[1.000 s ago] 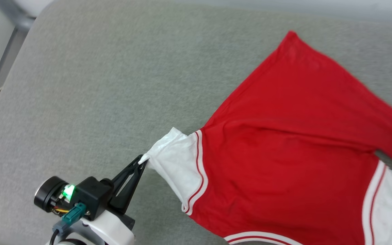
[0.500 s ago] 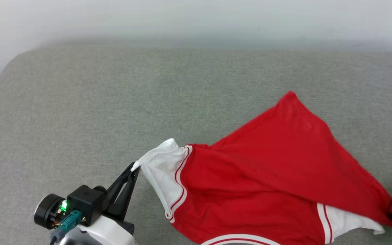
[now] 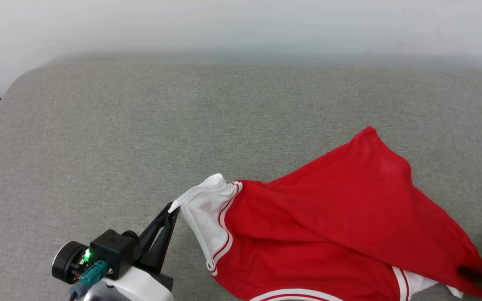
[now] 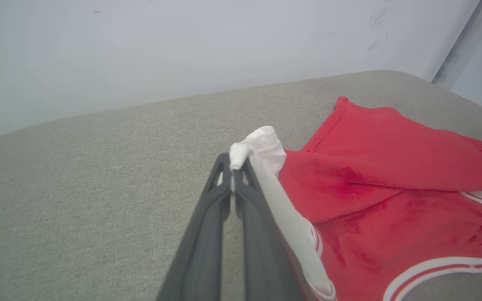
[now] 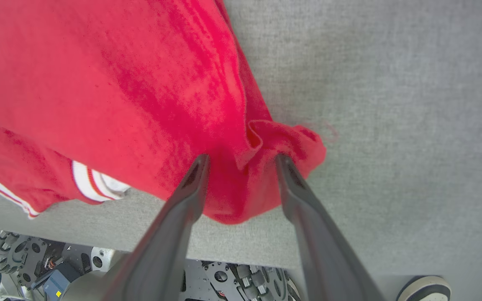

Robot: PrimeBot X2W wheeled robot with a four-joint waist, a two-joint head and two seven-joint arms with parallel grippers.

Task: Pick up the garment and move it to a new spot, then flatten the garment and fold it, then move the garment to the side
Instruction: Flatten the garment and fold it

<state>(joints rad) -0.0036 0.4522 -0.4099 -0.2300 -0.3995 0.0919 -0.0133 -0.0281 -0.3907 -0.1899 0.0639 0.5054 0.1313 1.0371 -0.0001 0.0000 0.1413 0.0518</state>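
Left gripper (image 3: 174, 207): seen at the near left of the head view; its two dark fingers are pressed together on the tip of the white sleeve (image 3: 204, 208), and a small nub of white cloth is pinched between the tips in the left wrist view (image 4: 232, 162).
Right gripper (image 5: 242, 161): its fingers are spread apart, with a bunched red corner of cloth lying between them; whether the pads touch the cloth cannot be told.
Garment (image 3: 329, 234): plain red side up, stretched across the near right of the grey cushion (image 3: 140, 125). The pinched sleeve is drawn toward the left, and one red corner points to the far side.
Fold: a red flap is laid slantwise over the body of the garment, down to the right gripper.
Second sleeve (image 3: 419, 281): white, partly covered by the flap at the near right.
Striped trim (image 4: 433, 267): red and white, along the near edge.
Wall (image 3: 224, 25): pale, behind the cushion's far edge.
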